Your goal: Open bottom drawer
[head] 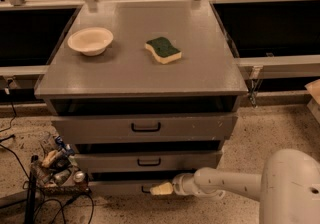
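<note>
Bottom drawer [115, 187] is at the lower middle of the frame, the narrowest of the three grey fronts, and it looks shut or barely out. The gripper [161, 188] is right at its small black handle [145, 189], with the white arm [225, 184] stretching off to the lower right. Honestly can't tell how far open the gripper is, or whether it has the handle. My take: get a firm hold on that loop first, then pull straight out and level, no sideways drag.

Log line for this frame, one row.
task: open bottom drawer | tool: at its handle | drawer: looks shut | cabinet top: bowl, sponge
</note>
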Robot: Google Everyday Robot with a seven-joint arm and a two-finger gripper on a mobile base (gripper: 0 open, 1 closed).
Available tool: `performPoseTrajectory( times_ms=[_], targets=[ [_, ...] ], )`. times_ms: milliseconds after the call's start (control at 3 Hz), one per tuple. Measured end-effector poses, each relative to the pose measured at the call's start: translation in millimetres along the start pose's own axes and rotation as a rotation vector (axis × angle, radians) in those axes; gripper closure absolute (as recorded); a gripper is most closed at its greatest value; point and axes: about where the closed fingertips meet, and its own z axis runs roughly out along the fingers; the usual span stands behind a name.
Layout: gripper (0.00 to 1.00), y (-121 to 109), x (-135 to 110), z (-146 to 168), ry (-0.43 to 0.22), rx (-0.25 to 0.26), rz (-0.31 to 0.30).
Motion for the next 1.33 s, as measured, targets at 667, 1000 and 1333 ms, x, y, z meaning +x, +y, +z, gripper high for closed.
performPoseTrajectory(
  times_ms=[667, 1000, 1333],
  targets=[
    [0.00, 0.5, 18.3, -13.7, 0.068, -0.164, 0.018],
    [0.00, 3.0, 19.3, -13.6, 0.072, -0.173, 0.018],
    [0.00, 3.6, 16.4, -12.1, 0.059, -0.150, 0.024]
  ],
)
